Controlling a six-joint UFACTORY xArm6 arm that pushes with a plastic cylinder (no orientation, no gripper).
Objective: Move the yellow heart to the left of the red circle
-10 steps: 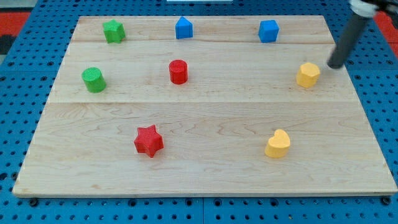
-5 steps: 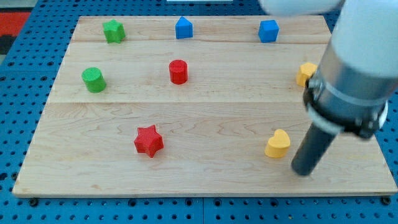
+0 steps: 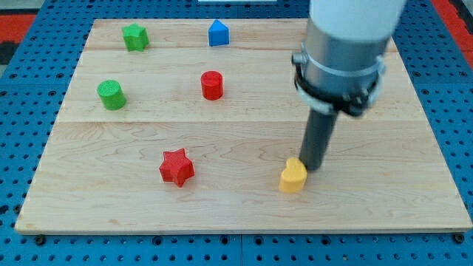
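my tip [image 3: 311, 168], a bare rod with no jaws, has shoved the yellow heart [image 3: 293, 176] leftward; the red circle [image 3: 212, 85] remains far off.

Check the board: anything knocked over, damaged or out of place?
Nothing stands out. My tip sits against the yellow heart on its right. The red circle, red star, green blocks and blue block sit flat on the board. My arm hides the upper right.
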